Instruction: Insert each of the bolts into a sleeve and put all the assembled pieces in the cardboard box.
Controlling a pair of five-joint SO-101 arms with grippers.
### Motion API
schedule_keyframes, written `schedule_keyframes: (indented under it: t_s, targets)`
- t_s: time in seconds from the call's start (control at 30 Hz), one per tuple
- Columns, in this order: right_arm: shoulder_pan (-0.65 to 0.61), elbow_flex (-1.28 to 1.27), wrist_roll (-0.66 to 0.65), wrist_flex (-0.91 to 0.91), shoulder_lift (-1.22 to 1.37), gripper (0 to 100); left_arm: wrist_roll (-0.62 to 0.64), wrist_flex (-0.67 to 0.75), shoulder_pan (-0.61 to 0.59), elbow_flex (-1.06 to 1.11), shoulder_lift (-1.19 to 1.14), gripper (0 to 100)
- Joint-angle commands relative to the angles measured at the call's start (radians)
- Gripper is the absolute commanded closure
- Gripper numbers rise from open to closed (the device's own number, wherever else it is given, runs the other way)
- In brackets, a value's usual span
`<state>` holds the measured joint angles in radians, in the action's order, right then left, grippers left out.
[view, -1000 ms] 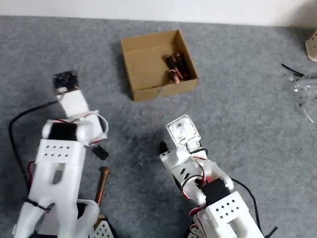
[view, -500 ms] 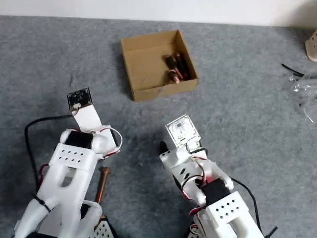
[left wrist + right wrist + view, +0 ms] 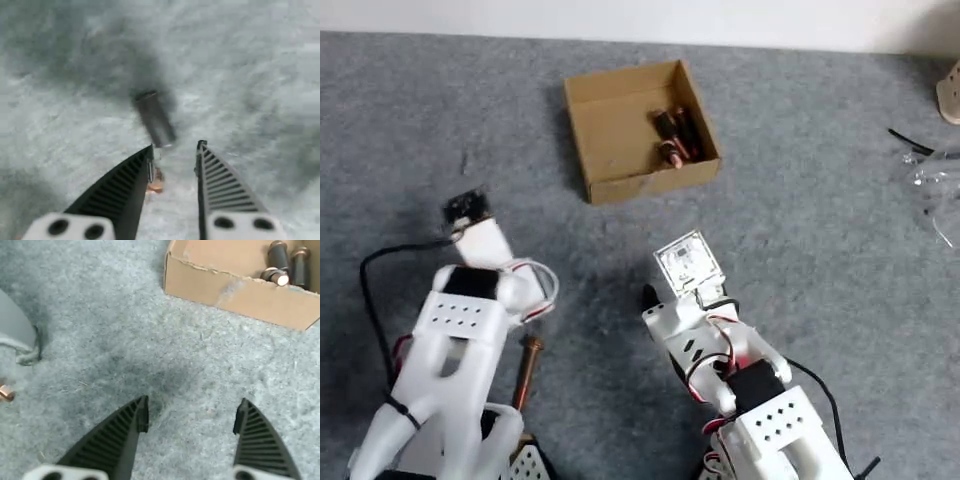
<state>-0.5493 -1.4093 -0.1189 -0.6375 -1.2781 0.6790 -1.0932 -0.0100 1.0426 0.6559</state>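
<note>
Sleeve point(image 3: 154, 119), a dark smooth cylinder, lies on fuzzy carpet point(image 3: 260, 60), both arms' ribbed jaws apart.

sleeve point(image 3: 154, 117) just ahead of left jaws, carpet point(image 3: 260, 70) beyond

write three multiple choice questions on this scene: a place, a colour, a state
1. The copper bolt lies: A on a shelf; B on the carpet; C in a bowl.
2. The sleeve ahead of the left pincer is: A dark grey; B yellow; C white.
3. The right pincer is: A shut on a bolt; B shut on a sleeve; C open and empty.
Answers: 1 B, it lies on the grey pile; 2 A, its tube looks dark; 3 C, bare carpet shows between its jaws.
</note>
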Motion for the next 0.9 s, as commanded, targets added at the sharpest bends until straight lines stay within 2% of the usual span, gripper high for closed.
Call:
schedule_keyframes:
  t_s: [0.0, 0.3, 0.57, 0.87]
  targets:
    - [0.010, 0.005, -0.014, 0.033, -0.013, 74.0, 0.002, 0.040, -0.028, 0.041, 0.001, 85]
    - [0.010, 0.005, -0.015, 0.033, -0.013, 74.0, 0.006, 0.250, -0.028, 0.143, 0.001, 86]
    - [0.010, 0.005, -0.015, 0.033, -0.013, 74.0, 0.006, 0.308, -0.096, 0.154, -0.001, 86]
    - [0.010, 0.005, -0.015, 0.033, -0.013, 74.0, 0.008, 0.308, -0.065, 0.174, -0.001, 86]
